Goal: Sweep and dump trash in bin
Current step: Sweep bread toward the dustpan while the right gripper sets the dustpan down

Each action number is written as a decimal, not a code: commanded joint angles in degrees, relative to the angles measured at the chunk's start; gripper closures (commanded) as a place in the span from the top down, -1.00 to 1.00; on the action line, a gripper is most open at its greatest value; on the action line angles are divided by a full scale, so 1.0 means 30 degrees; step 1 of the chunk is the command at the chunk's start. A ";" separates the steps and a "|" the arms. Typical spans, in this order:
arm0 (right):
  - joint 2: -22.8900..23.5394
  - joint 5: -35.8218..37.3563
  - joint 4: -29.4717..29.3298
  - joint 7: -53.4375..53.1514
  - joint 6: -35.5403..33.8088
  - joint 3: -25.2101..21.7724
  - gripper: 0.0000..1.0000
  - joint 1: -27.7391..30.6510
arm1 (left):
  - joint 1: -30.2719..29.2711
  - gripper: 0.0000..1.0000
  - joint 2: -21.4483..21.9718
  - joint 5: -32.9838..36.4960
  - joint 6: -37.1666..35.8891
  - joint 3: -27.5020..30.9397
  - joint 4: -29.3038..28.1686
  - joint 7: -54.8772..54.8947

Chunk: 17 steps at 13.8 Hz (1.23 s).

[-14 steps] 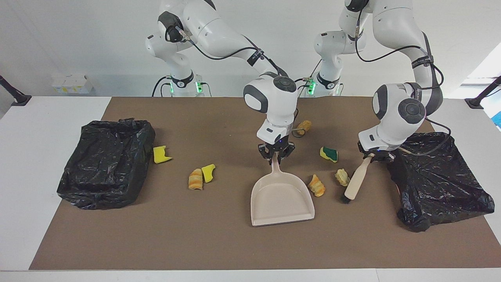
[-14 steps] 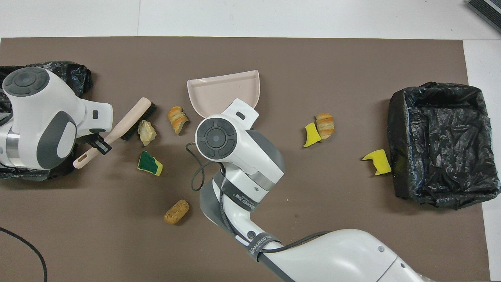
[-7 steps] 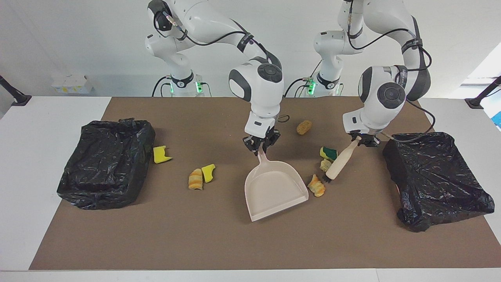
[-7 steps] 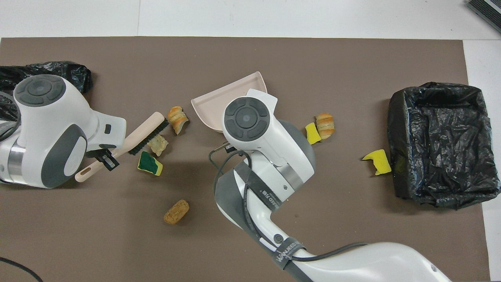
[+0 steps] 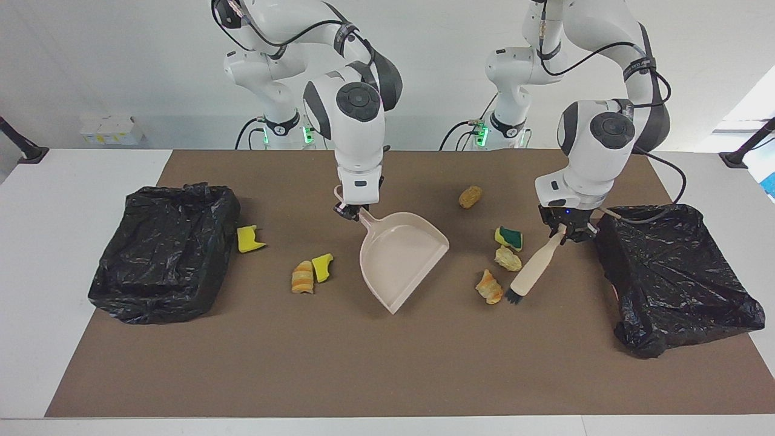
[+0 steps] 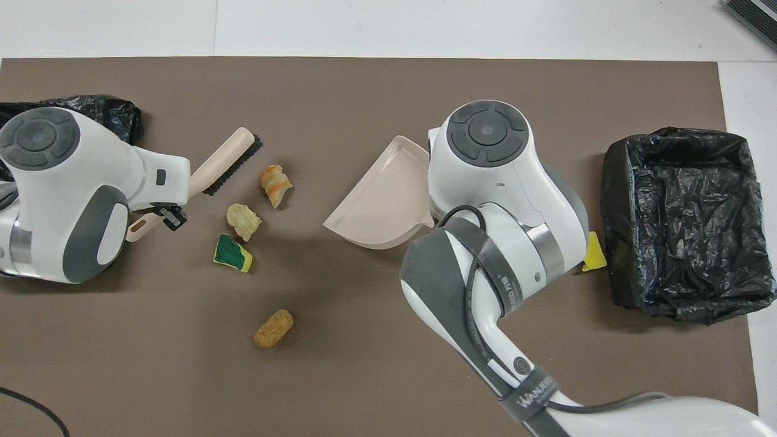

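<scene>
Your right gripper (image 5: 350, 213) is clamped on the beige plastic dustpan (image 5: 399, 259), lifted and tilted over the brown mat (image 5: 363, 363). Your left gripper (image 5: 566, 233) grips the beige wooden-handled brush (image 5: 533, 269) beside 3 of the scattered sponge and pastry scraps (image 5: 501, 259). The others lie spread toward the black-lined bin (image 5: 163, 254).

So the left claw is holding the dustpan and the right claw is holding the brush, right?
Swapped. In the facing view the right claw grips the dustpan by its handle, and the left claw holds the brush.
</scene>
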<state>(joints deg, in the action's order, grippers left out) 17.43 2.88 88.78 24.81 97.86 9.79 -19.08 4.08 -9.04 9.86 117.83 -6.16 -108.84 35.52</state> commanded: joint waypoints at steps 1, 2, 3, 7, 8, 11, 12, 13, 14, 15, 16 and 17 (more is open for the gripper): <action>-0.0684 -0.0230 0.0700 0.4344 -0.0422 0.0107 -1.00 0.0619 | 0.0133 -1.00 -0.1759 0.1661 0.0883 0.0062 0.1621 0.1510; -0.0655 -0.0140 0.0816 0.5402 -0.0045 0.0107 -1.00 0.0619 | 0.0191 -1.00 -0.1907 0.1695 0.1207 0.0061 0.1447 0.2274; -0.0683 -0.0081 0.1136 0.6224 0.0742 0.0078 -1.00 0.0648 | 0.0191 -1.00 -0.2140 0.1724 0.1471 0.0061 0.1330 0.2542; -0.1649 0.0007 0.4209 1.0704 0.4111 0.0078 -1.00 0.1818 | 0.0455 -1.00 -0.1649 0.1754 0.1475 0.0090 -0.0071 0.2865; -0.1882 0.0007 0.4825 1.1904 0.4902 0.0078 -1.00 0.2111 | 0.0455 -1.00 -0.1239 0.1754 0.1503 0.0091 -0.0832 0.2925; -0.2381 -0.0022 0.6175 1.3496 0.6517 0.0078 -1.00 0.2436 | 0.0426 -1.00 -0.0651 0.1725 0.0570 0.0061 -0.1512 0.2955; -0.2441 -0.0022 0.6294 1.3469 0.6667 0.0078 -1.00 0.2378 | 0.0426 -1.00 -0.0562 0.1696 0.0247 0.0032 -0.1687 0.2897; -0.2441 0.0007 0.6412 1.3353 0.6697 0.0078 -1.00 0.2261 | 0.0455 -1.00 -0.0358 0.1666 -0.0047 0.0032 -0.1950 0.2838; -0.2412 0.0007 0.6703 1.3265 0.6900 0.0078 -1.00 0.2173 | 0.0513 -1.00 -0.0298 0.1666 -0.0282 -0.0026 -0.2069 0.2693; -0.2383 0.0007 0.6967 1.3206 0.7279 0.0078 -1.00 0.2085 | 0.0804 -1.00 -0.0210 0.1666 -0.0661 -0.0027 -0.2070 0.2633; -0.2412 0.0007 0.7085 1.3089 0.7573 0.0078 -1.00 0.2055 | 0.1271 -1.00 -0.0180 0.1637 -0.1071 0.0002 -0.1983 0.2517; -0.2412 0.0007 0.7116 1.3117 0.7634 0.0078 -1.00 0.2055 | 0.1507 -1.00 -0.0180 0.1608 -0.1336 0.0003 -0.1750 0.2139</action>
<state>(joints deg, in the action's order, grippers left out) 12.02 3.07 107.60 63.56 118.79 9.94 -13.14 6.06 -11.53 14.19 115.92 -6.73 -112.75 43.44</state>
